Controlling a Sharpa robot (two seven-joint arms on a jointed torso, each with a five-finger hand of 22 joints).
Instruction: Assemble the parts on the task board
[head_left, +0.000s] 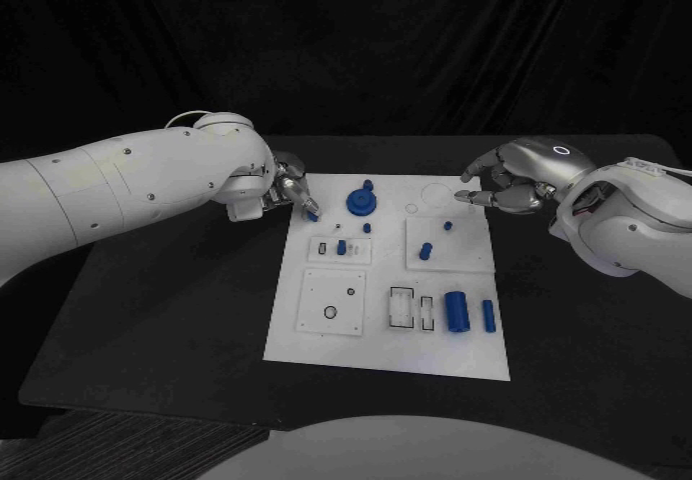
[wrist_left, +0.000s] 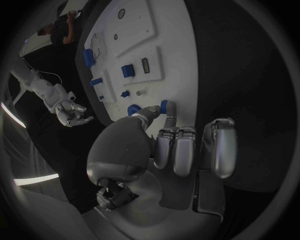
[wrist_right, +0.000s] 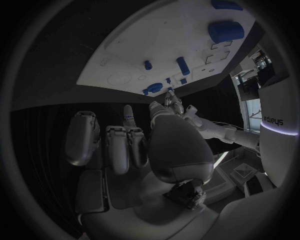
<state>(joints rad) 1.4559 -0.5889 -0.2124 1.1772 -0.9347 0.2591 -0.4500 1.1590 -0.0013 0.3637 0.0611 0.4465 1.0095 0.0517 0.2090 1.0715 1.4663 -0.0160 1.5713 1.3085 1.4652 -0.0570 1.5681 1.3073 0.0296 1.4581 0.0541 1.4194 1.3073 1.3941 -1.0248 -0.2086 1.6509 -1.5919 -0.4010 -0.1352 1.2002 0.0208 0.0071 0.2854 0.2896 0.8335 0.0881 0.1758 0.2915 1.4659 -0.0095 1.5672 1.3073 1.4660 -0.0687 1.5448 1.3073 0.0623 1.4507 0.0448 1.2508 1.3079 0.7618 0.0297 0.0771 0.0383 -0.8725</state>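
Observation:
The white task board (head_left: 289, 340) lies in the middle of the black table. My left hand (head_left: 281, 190) is at its far left corner and pinches a small blue part (head_left: 312, 213) between thumb and a finger, just over the board; the left wrist view shows this part (wrist_left: 164, 106) at the fingertips. Beside it stands a round blue part with a knob (head_left: 361, 203). My right hand (head_left: 512, 185) hovers at the board's far right edge, most fingers curled, thumb and one finger apart, nothing in them. The right wrist view shows the board (wrist_right: 125, 60) beyond the fingers.
Small blue pegs (head_left: 427, 251) stand on the board's middle. A thick blue cylinder (head_left: 457, 311) and a slim one (head_left: 489, 315) lie near its right front. A square plate with holes (head_left: 329, 300) and two slots (head_left: 404, 305) sit at the front. Black table surrounds the board.

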